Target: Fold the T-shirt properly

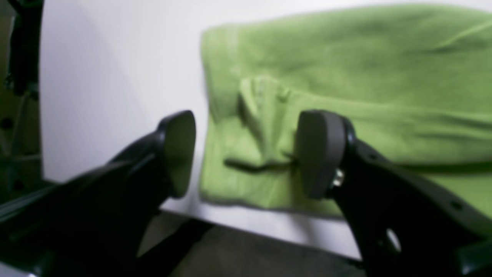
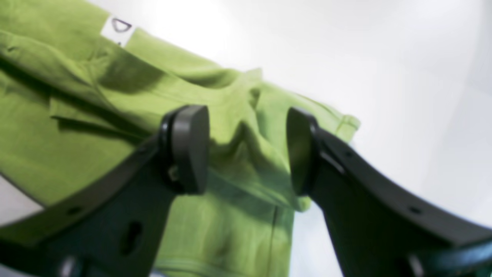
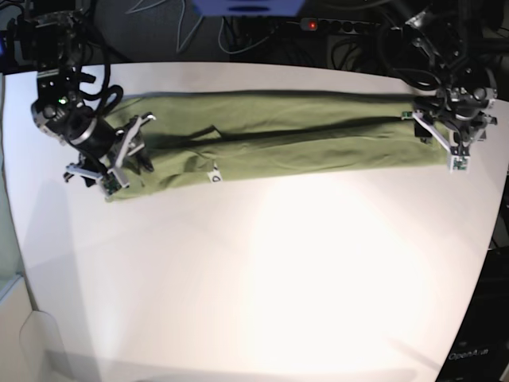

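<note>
The green T-shirt (image 3: 302, 131) lies as a long folded strip across the far half of the white table (image 3: 262, 270). Its small white tag (image 3: 213, 177) sits on the near edge, and shows again in the right wrist view as the tag (image 2: 117, 29). My right gripper (image 3: 130, 155) is at the strip's left end. It is open, and a puckered ridge of the T-shirt (image 2: 246, 154) rises between its pads, touching neither. My left gripper (image 3: 435, 142) is at the right end, open (image 1: 248, 154) over a pinched crease at the edge of the T-shirt (image 1: 265, 127).
Cables and a power strip (image 3: 334, 24) run behind the table's far edge. In the left wrist view the table's edge (image 1: 269, 229) lies just below the shirt's end, with dark floor beyond it. A dark stand (image 1: 23, 46) rises at that view's left.
</note>
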Motion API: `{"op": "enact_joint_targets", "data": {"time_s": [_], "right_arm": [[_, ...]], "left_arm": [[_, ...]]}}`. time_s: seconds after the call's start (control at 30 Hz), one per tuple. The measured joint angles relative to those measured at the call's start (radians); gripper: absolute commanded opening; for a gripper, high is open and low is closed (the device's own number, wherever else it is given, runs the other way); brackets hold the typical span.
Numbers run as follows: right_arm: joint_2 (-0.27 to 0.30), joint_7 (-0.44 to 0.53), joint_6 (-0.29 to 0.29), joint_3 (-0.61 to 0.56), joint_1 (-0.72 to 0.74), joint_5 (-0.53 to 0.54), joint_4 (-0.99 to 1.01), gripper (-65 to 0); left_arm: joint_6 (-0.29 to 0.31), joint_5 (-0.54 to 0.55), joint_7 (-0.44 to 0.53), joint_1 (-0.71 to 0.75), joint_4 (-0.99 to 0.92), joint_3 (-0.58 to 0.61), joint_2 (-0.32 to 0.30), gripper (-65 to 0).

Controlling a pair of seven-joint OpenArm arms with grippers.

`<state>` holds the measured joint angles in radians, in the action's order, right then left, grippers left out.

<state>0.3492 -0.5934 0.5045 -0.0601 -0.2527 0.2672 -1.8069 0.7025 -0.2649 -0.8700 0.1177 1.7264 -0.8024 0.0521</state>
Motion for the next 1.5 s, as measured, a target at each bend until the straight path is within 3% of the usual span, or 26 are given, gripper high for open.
{"op": "enact_joint_targets", "data": {"time_s": [0.23,0.53,0.6,0.7,0.73,1.33,1.5], "right_arm": [[0.003,-0.001,0.0,0.001,-0.011,-0.001,0.002,-32.2],[0.002,0.004,0.0,0.0,0.005,-0.004,0.075,-32.8],[-0.001,0.003,0.0,-0.001,0.022,-0.004,0.076,-40.0],[0.0,0.012,0.0,-0.001,0.033,0.001,0.075,-61.8],[0.0,0.006,0.0,-0.001,0.033,0.0,0.075,-65.0],[0.0,0.011,0.003,-0.001,-0.097,-0.005,-0.058,-63.7],[0.0,0.05,0.001,0.0,-0.138,-0.001,-0.093,-63.5]], "left_arm": [[0.0,0.012,0.019,-0.039,-0.127,0.0,-0.036,-25.2],[0.0,0.026,0.033,-0.037,-0.139,-0.003,-0.036,-25.2],[0.0,0.026,0.033,-0.037,-0.139,-0.003,-0.035,-25.2],[0.0,0.026,0.032,-0.037,-0.139,-0.003,-0.035,-25.2],[0.0,0.026,0.033,-0.037,-0.139,-0.003,-0.035,-25.2],[-0.003,0.027,0.034,-0.037,-0.141,-0.003,-0.033,-25.2],[-0.003,0.027,0.034,-0.037,-0.141,-0.005,-0.033,-25.2]]}}
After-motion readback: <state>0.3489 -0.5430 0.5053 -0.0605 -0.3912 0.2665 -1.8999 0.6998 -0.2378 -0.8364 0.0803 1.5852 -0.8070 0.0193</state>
